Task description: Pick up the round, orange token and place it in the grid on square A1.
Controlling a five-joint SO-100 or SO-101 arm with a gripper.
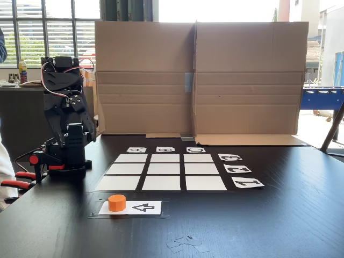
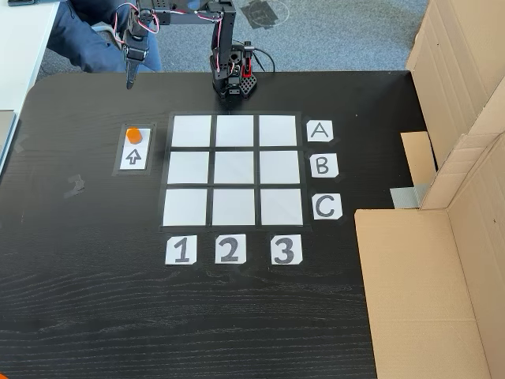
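The orange token (image 1: 116,202) (image 2: 134,135) stands upright on the end of a white arrow card (image 1: 144,207) (image 2: 134,155), beside the grid (image 1: 164,169) (image 2: 233,170). Square A1 (image 1: 117,183) (image 2: 192,131) is the corner cell closest to the token and has nothing on it. The arm (image 1: 64,107) is folded over its base at the table edge. My gripper (image 2: 129,81) hangs with its tip pointing down, beyond the token and well apart from it. Its jaws are open with nothing held.
Letter tags (image 2: 319,130) and number tags (image 2: 181,249) edge the grid. A tall cardboard wall (image 1: 199,75) (image 2: 465,158) closes one side of the table. A seated person (image 2: 87,39) is close behind the arm. Scraps of clear tape (image 1: 185,243) lie near the front edge.
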